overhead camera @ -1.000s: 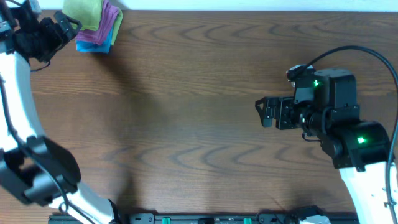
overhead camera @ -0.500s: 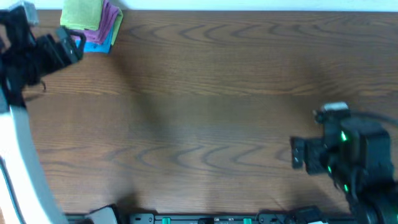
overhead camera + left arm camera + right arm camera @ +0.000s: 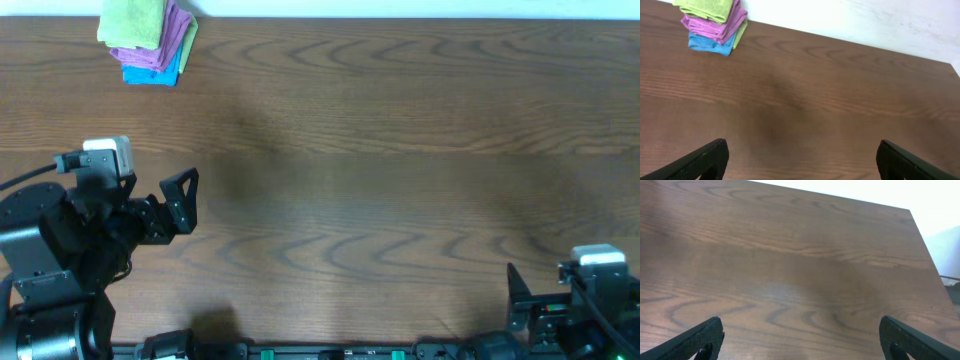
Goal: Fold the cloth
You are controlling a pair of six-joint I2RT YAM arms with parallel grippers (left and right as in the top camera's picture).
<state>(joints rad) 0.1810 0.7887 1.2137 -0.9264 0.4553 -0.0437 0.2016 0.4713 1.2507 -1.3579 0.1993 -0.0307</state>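
Note:
A stack of folded cloths (image 3: pixel 148 40) lies at the back left corner of the wooden table (image 3: pixel 360 170): green on top, magenta in the middle, blue at the bottom. It also shows in the left wrist view (image 3: pixel 712 22), far ahead of the jaws. My left gripper (image 3: pixel 180 205) is open and empty over the front left of the table, its fingers wide apart in the wrist view (image 3: pixel 800 152). My right gripper (image 3: pixel 515 300) is open and empty at the front right edge, with only bare wood between its fingers (image 3: pixel 800 330).
The table's back edge meets a white wall (image 3: pixel 865 20). The table's right edge shows in the right wrist view (image 3: pixel 927 250). A black rail (image 3: pixel 330 351) runs along the front edge.
Both arms have pulled back toward the front edge. The left gripper moved from beside the cloth stack to the front left. The right gripper moved from mid right to the front right corner.

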